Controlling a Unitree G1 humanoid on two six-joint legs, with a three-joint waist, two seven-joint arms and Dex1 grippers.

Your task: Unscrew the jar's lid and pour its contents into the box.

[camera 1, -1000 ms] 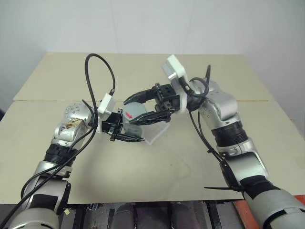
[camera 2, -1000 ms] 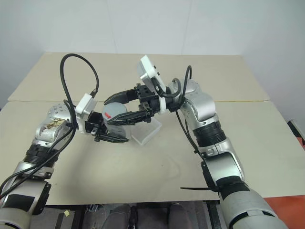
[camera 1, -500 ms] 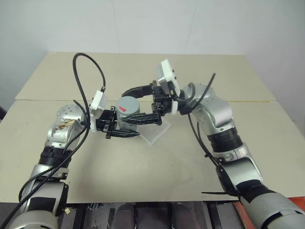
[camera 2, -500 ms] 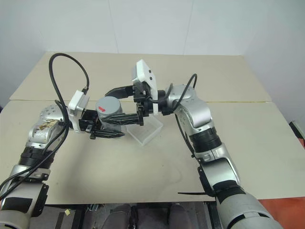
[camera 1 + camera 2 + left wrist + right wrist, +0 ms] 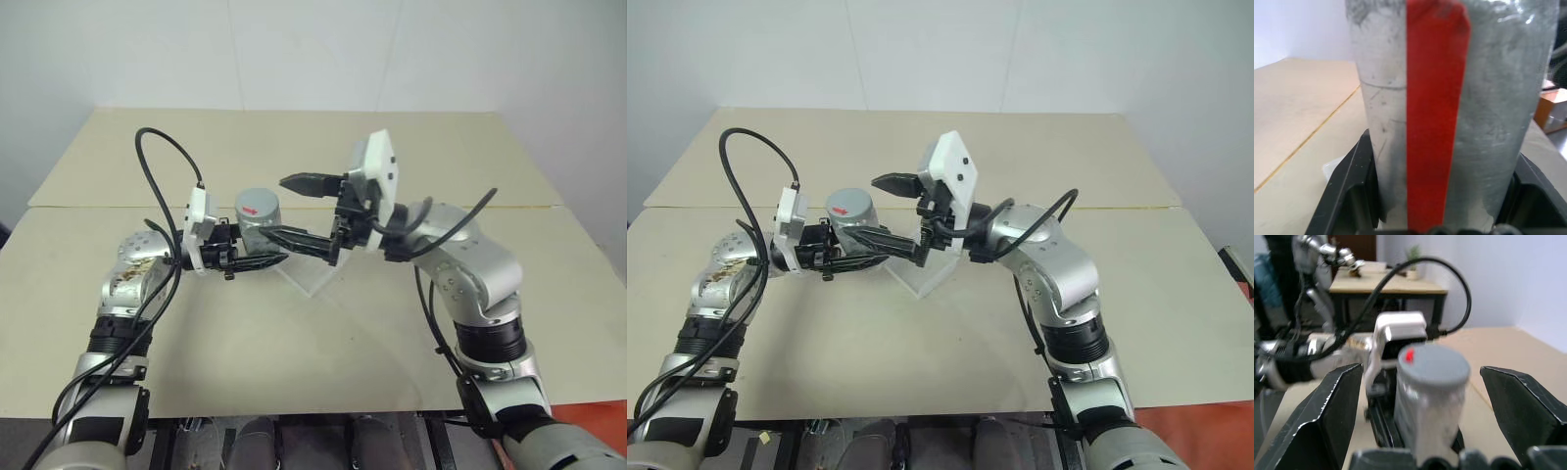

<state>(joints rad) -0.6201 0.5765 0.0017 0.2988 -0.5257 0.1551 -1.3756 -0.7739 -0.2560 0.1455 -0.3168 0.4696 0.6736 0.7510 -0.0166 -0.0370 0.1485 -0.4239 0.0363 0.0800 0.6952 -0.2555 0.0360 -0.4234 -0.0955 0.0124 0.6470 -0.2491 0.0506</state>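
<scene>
The jar (image 5: pixel 257 227), grey with a red stripe (image 5: pixel 1435 112), stands upright above the table, and my left gripper (image 5: pixel 261 247) is shut on its lower body. The grey lid (image 5: pixel 257 204) sits on top of the jar, with a red mark on it. The contents are hidden inside. My right gripper (image 5: pixel 278 209) is open just right of the jar, one finger (image 5: pixel 306 181) at lid height and the other (image 5: pixel 299 241) lower, neither touching. In the right wrist view the jar (image 5: pixel 1427 396) stands ahead between the wide-apart fingers (image 5: pixel 1327 416). The clear box (image 5: pixel 315 274) lies on the table below the right gripper.
The beige table (image 5: pixel 294 372) has a seam (image 5: pixel 88 206) running across behind the arms. A black cable (image 5: pixel 162 162) loops up over the left wrist, and another (image 5: pixel 460 211) arches over the right forearm.
The right gripper has come off the lid and swung round, its fingers now wide apart beside the jar. The left gripper has carried the jar a little to the left.
</scene>
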